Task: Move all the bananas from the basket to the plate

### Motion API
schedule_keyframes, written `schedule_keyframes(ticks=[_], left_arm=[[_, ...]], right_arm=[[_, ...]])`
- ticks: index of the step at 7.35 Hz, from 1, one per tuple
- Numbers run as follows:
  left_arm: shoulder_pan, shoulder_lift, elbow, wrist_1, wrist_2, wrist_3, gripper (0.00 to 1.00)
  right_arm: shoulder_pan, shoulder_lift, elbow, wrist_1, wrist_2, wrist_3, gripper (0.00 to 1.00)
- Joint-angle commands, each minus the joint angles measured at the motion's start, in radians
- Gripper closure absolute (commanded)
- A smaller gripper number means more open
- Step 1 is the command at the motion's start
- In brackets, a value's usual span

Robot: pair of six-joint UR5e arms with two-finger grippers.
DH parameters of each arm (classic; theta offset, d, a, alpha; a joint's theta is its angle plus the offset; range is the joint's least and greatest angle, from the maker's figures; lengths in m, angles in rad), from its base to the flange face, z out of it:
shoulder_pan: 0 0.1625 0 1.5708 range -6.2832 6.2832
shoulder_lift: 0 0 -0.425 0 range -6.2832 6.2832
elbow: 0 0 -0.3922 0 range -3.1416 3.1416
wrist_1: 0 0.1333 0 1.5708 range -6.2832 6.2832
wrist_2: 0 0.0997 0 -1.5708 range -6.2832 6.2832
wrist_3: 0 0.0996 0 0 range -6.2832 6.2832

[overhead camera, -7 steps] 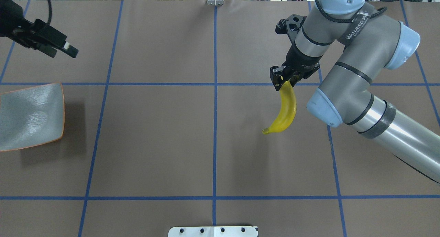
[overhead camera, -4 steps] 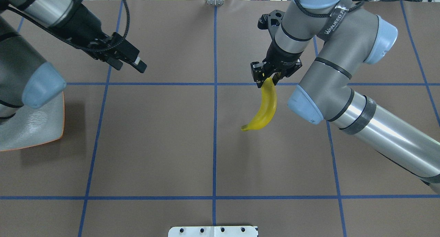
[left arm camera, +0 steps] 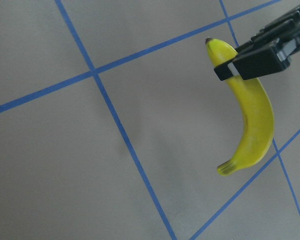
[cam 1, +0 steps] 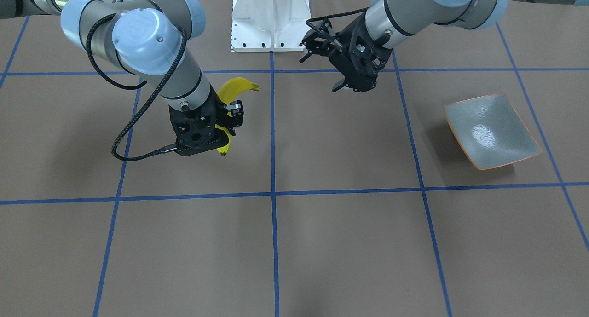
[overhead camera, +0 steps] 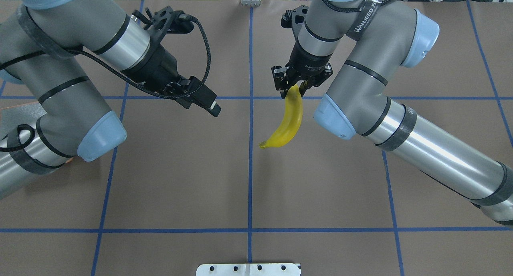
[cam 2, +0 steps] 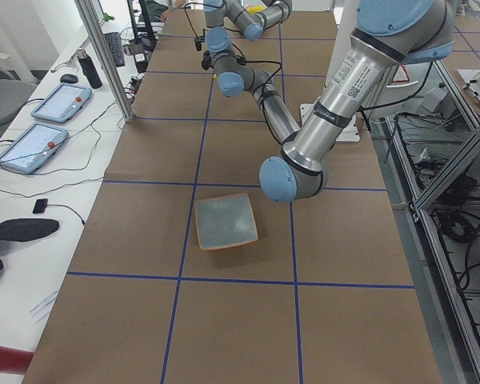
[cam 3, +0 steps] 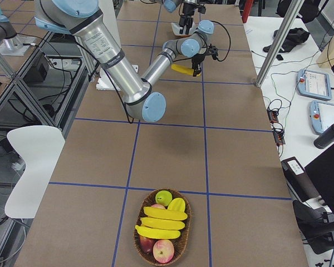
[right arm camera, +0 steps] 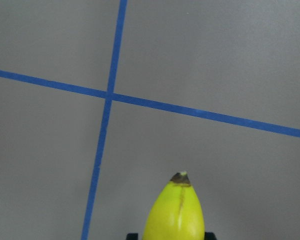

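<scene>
**Banana one airborne, handover looks next**

Right gripper [overhead camera: 294, 88] is clamped on one banana [overhead camera: 289, 123] near its dark-tipped end. The fruit hangs clear above the table [overhead camera: 180, 180], just right of the centre line. Left gripper [overhead camera: 202, 105] is empty, jaws apart, aimed at it from across that line, not touching. Plate [cam 1: 490, 130] sits bare on my left side, well apart. Basket [cam 3: 162, 225] at the right end holds three more bananas [cam 3: 162, 223] plus other fruit. I read this as the carry leg. Next: left closes on the free stem half, and right lets go only after that, or it drops.
</scene>
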Motion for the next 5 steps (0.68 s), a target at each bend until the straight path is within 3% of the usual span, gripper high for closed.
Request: schedule_keyframes(ticks=[1, 5], left_arm=[[0.049, -0.016, 0.059, -0.150, 0.050, -0.071, 0.02], [0.075, -0.020, 0.082, -0.226, 0.080, -0.103, 0.02]], right_arm=[[-0.013, 0.030, -0.008, 0.003, 0.000, 0.033, 1.00], [-0.033, 0.072, -0.009, 0.007, 0.001, 0.065, 1.00]])
